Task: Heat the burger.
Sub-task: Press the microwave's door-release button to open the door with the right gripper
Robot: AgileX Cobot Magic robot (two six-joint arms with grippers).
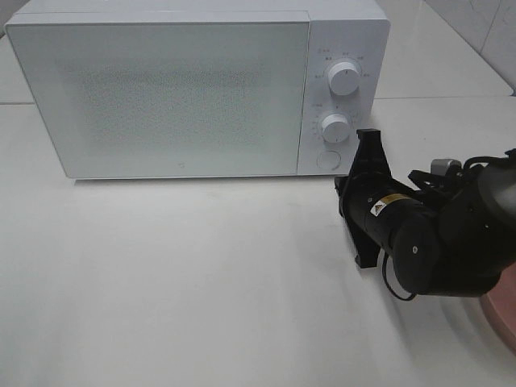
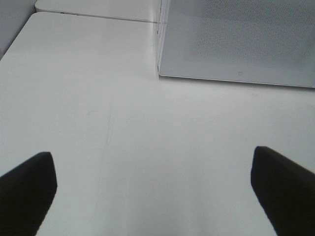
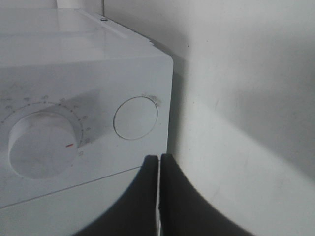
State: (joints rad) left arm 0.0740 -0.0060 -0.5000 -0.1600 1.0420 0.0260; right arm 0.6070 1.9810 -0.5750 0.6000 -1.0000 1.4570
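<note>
Right hand point(image 3: 159, 161) was pressed together, close to the round button point(image 3: 136, 118) on the microwave point(image 1: 161, 89); left hand point(image 2: 152, 177) was spread above the surface point(image 2: 123, 123).

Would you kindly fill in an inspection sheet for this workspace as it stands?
Surface: white table, bare in front of the microwave.
Job's things: microwave door closed; burger not seen.
Clutter: edge of a pink plate beneath the right arm.
Grippers: left gripper open over bare table; right gripper shut, close to the microwave's round button.
Cables: black cable looping under the right arm.
Surroundings: tiled wall behind.
</note>
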